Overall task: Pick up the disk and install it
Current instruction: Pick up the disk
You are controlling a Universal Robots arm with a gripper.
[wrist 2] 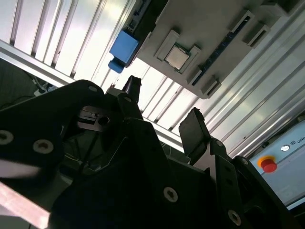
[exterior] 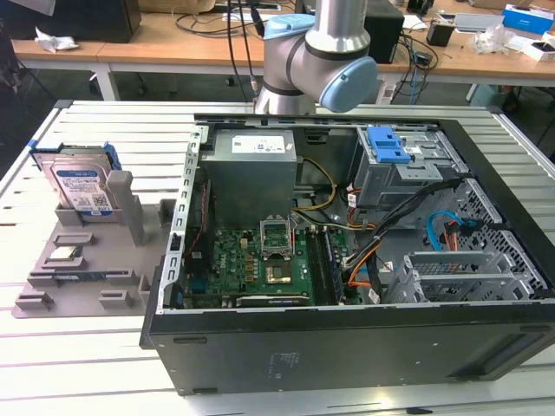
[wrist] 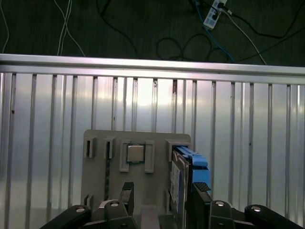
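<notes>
Where the slatted table holding the disk ends, cables cross dark floor.

Shiny metal disk, matt grey plastic holder.

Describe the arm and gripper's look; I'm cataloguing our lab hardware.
The arm has silver-grey metal segments and light-blue joint caps. The gripper is matte black and angular, with two flat-tipped fingers and round silver screws.

1. The gripper hangs with its fingers spread apart.
2. The disk stands on edge in a grey tray, near a chip.
3. The tray lies on a slatted table.
</notes>
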